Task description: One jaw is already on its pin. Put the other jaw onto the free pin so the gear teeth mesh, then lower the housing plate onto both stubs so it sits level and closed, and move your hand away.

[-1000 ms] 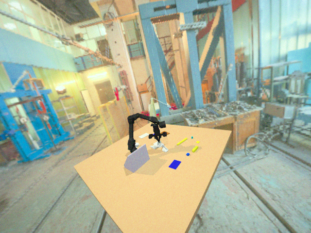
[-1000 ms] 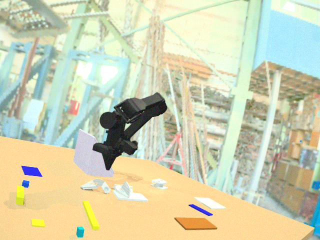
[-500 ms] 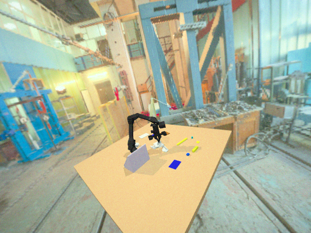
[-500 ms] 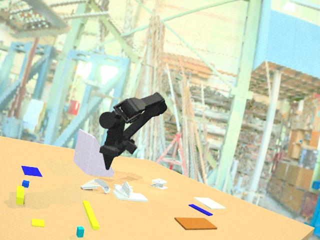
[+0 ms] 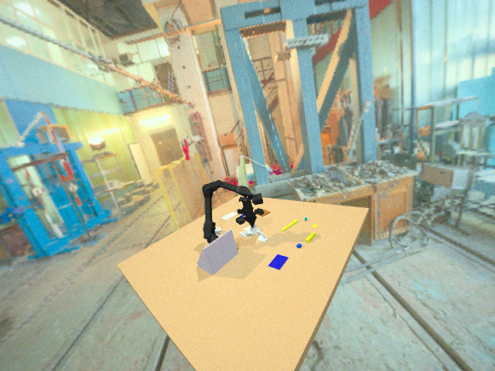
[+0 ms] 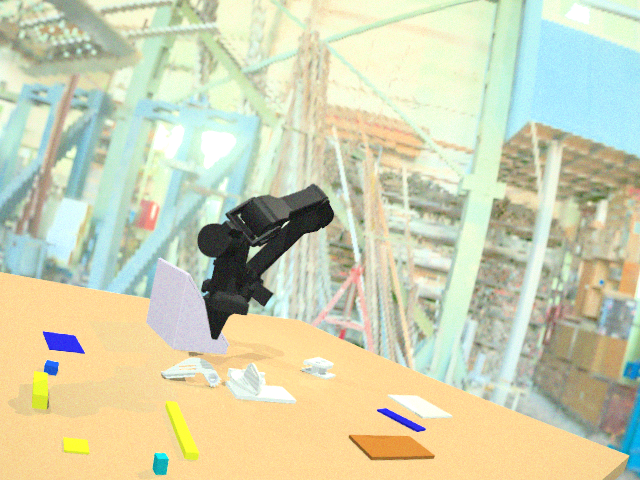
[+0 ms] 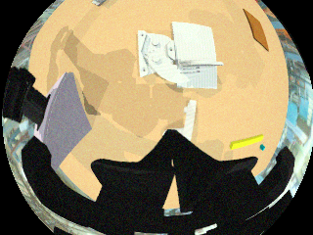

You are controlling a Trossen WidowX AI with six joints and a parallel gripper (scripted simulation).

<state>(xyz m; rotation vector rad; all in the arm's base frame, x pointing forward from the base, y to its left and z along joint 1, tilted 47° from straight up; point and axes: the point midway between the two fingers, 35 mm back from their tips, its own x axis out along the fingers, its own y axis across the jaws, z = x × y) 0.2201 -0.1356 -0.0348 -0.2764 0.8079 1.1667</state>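
Observation:
My gripper (image 5: 251,224) (image 6: 216,334) (image 7: 171,133) is shut and empty. It hangs a little above the table, in front of a leaning lavender panel (image 6: 175,310) (image 7: 66,117). The free white jaw (image 6: 190,369) (image 7: 190,114) lies flat on the table just below and ahead of the fingertips; the fingers partly hide it in the wrist view. The white base with the mounted jaw (image 6: 254,384) (image 7: 176,54) sits just beyond it. A small white part (image 6: 317,365), which looks like the housing plate, lies apart to the right of the base. In the top view the white parts (image 5: 252,233) lie under the gripper.
On the tan table (image 5: 240,319) lie a yellow bar (image 6: 181,429) (image 7: 246,142), a teal cube (image 6: 160,462), a yellow block (image 6: 40,390), a blue cube (image 6: 50,367), a blue tile (image 5: 278,261) (image 6: 63,342), an orange tile (image 6: 390,446) (image 7: 256,29), a white tile (image 6: 419,406) and a blue strip (image 6: 400,419).

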